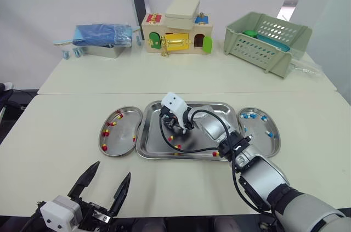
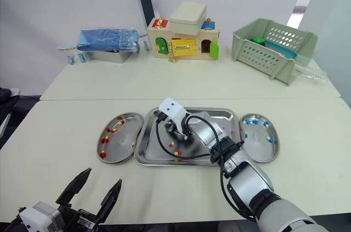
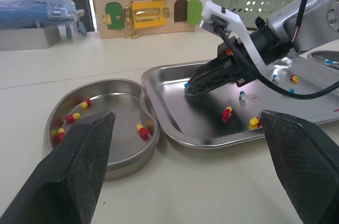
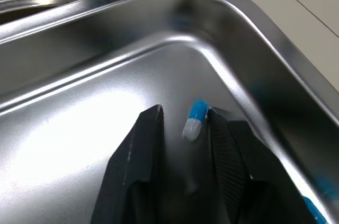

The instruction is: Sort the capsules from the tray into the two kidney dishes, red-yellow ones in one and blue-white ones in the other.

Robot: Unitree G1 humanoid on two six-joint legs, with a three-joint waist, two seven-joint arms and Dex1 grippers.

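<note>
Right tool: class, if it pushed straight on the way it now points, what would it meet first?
Probably the blue-white capsule lying between the open fingertips of the right tool, then the tray floor just beyond; depth is hard to judge.

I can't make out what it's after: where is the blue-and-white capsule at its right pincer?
In the right wrist view, the blue-and-white capsule lies on the rectangular steel tray between the fingers of the right pincer, in the tray's left part.
</note>
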